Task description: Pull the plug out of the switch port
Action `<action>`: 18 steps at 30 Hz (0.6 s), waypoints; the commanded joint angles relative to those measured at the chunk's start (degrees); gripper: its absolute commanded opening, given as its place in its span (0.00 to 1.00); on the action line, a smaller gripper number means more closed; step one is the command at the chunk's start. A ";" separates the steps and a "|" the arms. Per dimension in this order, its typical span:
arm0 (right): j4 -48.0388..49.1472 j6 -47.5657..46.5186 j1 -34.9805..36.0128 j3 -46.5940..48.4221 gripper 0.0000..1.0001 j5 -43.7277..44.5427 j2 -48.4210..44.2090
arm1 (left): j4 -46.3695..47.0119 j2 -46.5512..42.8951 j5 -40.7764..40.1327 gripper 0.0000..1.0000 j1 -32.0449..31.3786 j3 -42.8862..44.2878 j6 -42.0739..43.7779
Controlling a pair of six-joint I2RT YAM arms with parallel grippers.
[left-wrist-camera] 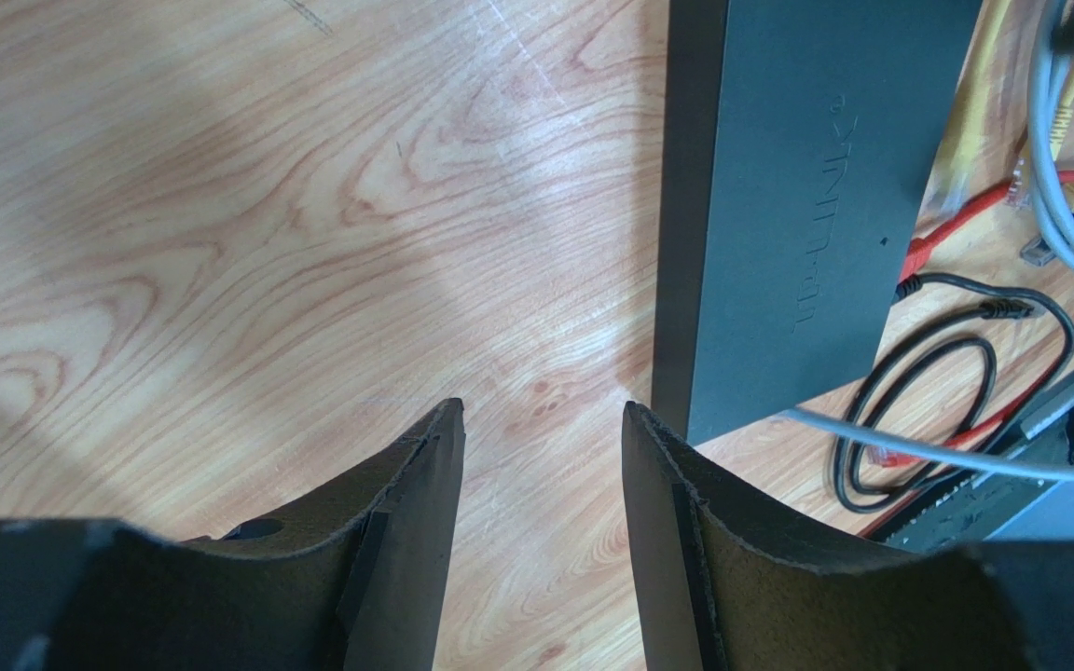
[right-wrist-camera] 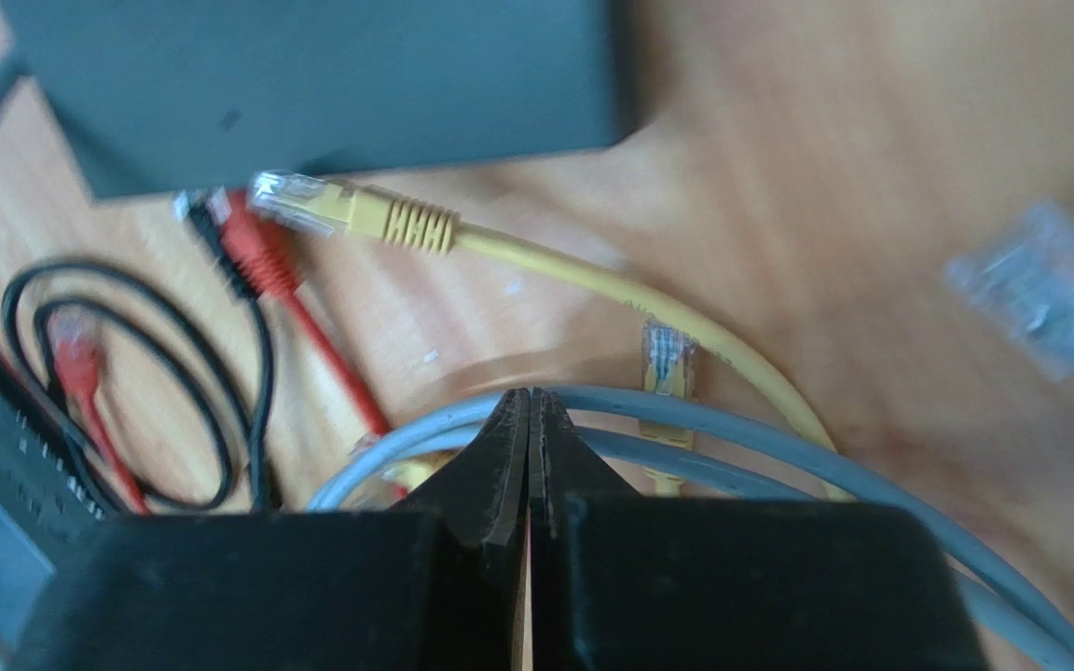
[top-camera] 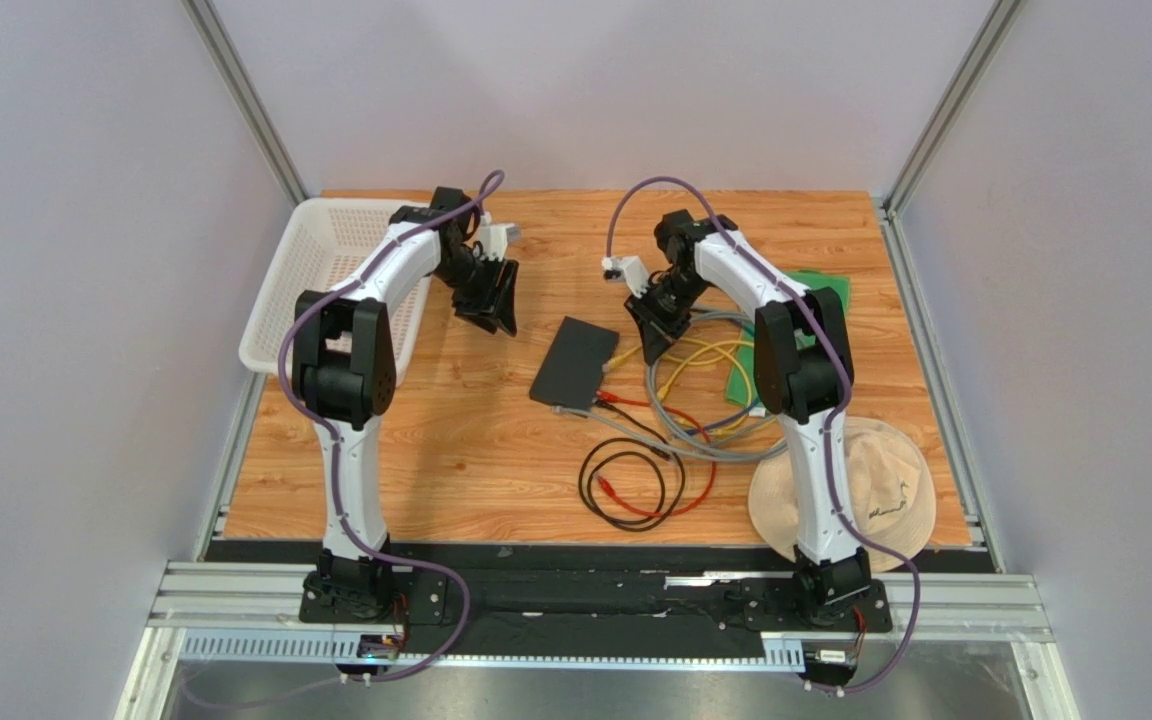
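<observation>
I see the desk [left-wrist-camera: 221, 210] as smooth pale wood grain with a soft sheen, the switch [left-wrist-camera: 795, 168] matt black, the yellow cable [right-wrist-camera: 410, 221] shiny plastic, and the hat [top-camera: 883, 458] at lower right beige cloth.

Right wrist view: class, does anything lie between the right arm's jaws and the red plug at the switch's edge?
Yes. The grey cable loops across right at the shut jaws' tips, between them and the red plug at the switch. The yellow plug lies beside the red one, not in the path.
</observation>
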 commanded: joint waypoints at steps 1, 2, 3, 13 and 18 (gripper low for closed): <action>10.41 11.59 -2.69 9.81 0.00 8.19 6.35 | 0.35 -4.63 0.40 0.54 0.08 -0.43 0.58; 12.50 11.96 -3.66 12.79 0.00 11.85 7.23 | 0.18 -4.63 0.49 0.54 0.17 -0.34 0.40; 13.92 11.70 -4.10 13.95 0.00 14.50 8.37 | 0.18 -4.46 0.66 0.54 0.17 -0.17 0.49; 22.64 18.03 -12.02 19.95 0.20 12.64 1.46 | 0.09 -4.72 0.49 0.54 0.08 0.28 0.40; 15.96 12.87 -5.96 8.19 0.44 -7.69 -9.77 | 0.09 -4.02 0.66 0.54 0.08 0.80 -0.13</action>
